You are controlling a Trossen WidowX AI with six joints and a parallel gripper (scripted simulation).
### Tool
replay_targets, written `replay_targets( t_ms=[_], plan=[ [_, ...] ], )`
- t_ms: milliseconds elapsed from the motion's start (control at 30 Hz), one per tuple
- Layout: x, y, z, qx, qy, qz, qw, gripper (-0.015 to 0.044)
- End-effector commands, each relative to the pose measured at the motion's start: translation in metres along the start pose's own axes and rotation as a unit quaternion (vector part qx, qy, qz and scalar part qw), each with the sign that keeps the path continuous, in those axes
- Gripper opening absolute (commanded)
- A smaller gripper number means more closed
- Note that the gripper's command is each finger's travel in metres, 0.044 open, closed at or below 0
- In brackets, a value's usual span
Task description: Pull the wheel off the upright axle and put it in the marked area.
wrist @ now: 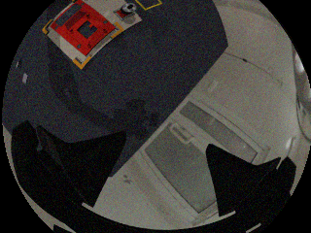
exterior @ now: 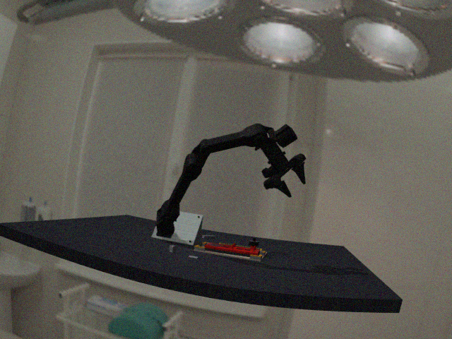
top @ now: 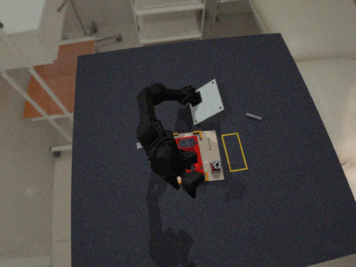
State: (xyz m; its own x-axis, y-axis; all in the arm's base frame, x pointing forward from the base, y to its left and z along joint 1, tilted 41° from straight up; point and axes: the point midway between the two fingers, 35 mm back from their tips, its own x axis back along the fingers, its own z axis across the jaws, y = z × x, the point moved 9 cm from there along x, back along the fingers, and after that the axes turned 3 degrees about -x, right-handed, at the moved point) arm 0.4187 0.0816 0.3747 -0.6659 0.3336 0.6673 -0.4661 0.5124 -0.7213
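- The tool (exterior: 289, 182) hangs high above the desk (top: 114, 224), its fingers spread wide apart with nothing between them.
- The wheel (top: 216, 164) sits on its axle at a corner of the board (top: 211, 143), beside the red plate (top: 188, 144).
- The yellow-outlined area (top: 234, 152) lies just beside the board, near the wheel.
- A small grey bar (top: 253, 116) lies apart on the desk.

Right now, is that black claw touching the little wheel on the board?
Apart. The exterior view shows the gripper hanging open, high in the air, while the wheel sits on its axle down on the board.
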Motion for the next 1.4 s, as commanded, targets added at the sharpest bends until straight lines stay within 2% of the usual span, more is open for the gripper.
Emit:
replay_targets(
  t_ms=[0, 100, 300, 500, 733, 1000, 1367],
  plan=[
    [0.000, 0.001, 0.000, -0.006, 0.001, -0.001, 1.000, 0.0374],
    [-0.007, 0.009, -0.002, -0.083, 0.013, -0.011, 0.996, 0.0300],
    [-0.022, 0.032, -0.005, -0.278, 0.053, -0.027, 0.959, 0.0300],
    [-0.036, 0.056, -0.007, -0.460, 0.097, -0.022, 0.882, 0.0300],
    [-0.050, 0.083, -0.008, -0.645, 0.145, 0.009, 0.750, 0.0300],
    [-0.064, 0.114, -0.006, -0.809, 0.182, 0.075, 0.554, 0.0300],
    [-0.076, 0.145, -0.002, -0.908, 0.188, 0.160, 0.339, 0.0300]
  ],
)
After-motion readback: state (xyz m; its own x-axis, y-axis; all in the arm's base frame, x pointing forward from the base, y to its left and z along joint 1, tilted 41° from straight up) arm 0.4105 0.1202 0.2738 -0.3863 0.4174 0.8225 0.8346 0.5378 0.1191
